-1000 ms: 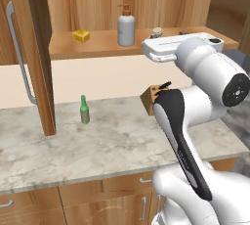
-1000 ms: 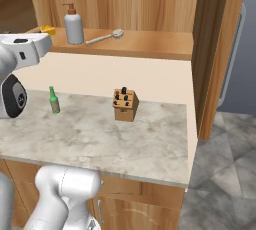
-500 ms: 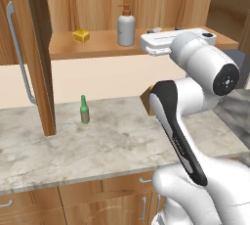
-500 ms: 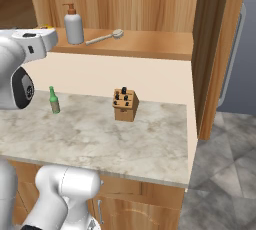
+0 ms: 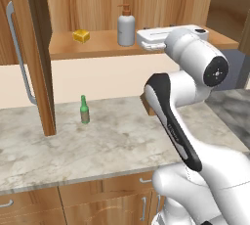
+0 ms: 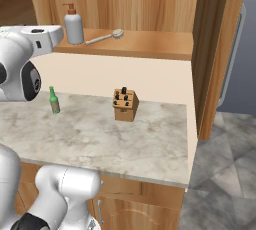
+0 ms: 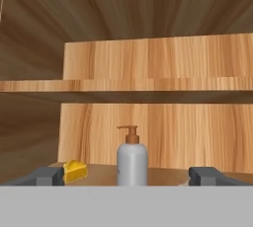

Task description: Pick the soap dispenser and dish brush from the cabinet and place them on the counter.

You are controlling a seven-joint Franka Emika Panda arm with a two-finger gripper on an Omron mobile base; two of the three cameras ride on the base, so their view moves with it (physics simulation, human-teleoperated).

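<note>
In the hand view a yellow sponge [image 7: 74, 170] lies at eight o'clock; the soap dispenser [image 7: 132, 159] stands upright on the cabinet [image 7: 163, 63] shelf at six o'clock, framed between the gripper [image 7: 129, 175] fingertips, spread wide and empty; the dish brush [image 6: 104, 36] lies right of it

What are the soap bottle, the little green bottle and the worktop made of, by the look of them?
The soap dispenser looks like matte pale grey plastic, with an orange-brown pump top that may be plastic or metal. The green bottle seems to be glass: slim, dark green and slightly shiny, though the render leaves that open. The counter looks like polished stone, with beige-grey marbled veining and a light edge.
</note>
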